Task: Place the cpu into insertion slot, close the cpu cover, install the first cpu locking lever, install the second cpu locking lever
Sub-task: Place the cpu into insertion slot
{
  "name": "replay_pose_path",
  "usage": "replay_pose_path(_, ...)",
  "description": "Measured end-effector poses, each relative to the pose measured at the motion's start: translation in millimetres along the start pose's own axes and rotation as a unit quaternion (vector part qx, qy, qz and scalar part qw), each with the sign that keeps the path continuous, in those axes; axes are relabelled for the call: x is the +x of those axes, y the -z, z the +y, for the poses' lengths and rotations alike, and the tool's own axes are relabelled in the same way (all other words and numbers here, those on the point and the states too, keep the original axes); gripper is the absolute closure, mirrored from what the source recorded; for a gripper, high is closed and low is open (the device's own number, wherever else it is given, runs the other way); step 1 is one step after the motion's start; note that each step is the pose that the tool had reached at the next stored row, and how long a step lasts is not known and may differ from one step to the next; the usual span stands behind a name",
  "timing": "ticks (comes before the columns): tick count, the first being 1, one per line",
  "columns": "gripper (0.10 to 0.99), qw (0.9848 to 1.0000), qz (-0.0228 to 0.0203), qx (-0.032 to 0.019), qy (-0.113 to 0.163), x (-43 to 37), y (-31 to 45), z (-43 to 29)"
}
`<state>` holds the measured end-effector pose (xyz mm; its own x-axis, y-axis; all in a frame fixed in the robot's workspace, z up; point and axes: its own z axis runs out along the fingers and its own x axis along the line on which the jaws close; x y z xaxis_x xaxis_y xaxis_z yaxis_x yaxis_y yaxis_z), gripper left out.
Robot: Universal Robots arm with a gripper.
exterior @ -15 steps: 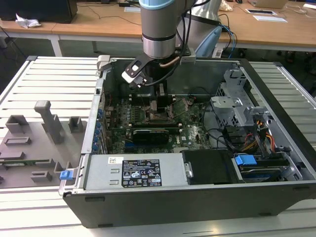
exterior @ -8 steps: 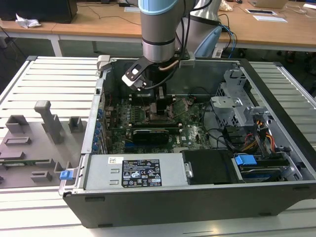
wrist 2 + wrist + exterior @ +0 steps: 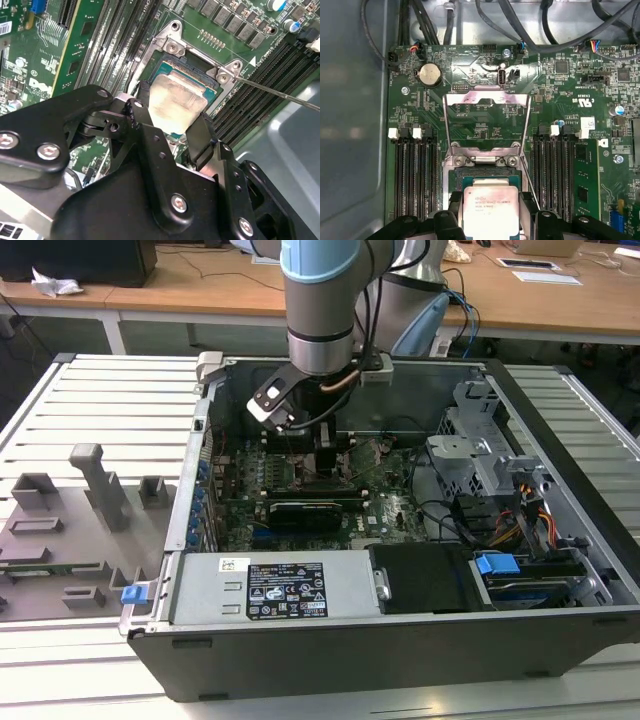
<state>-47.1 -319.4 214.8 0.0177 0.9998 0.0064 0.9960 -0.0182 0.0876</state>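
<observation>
One cpu (image 3: 490, 212) is pinched by two opposite edges in gripper (image 3: 490, 201), just over insertion slot (image 3: 490, 174) and partly covering it; we cannot tell if it touches. One cpu cover (image 3: 487, 96) lies flipped open beyond slot, away from gripper. One thin lever wire (image 3: 280, 95) runs out beside slot. We judge: keep chip flat, square its edges to silvery rim, lower gently, no sideways push.

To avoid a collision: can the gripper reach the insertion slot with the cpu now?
Probably yes: the cpu cover stands open, clear of the insertion slot, and the gripper holds the cpu close over it.
</observation>
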Motion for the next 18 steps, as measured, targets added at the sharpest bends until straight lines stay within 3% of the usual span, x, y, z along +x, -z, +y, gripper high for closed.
replay_pose_path(18, 0.553, 1.0000, -0.0013, -0.0001, -0.005, 2.2, -11.1, -1.0)
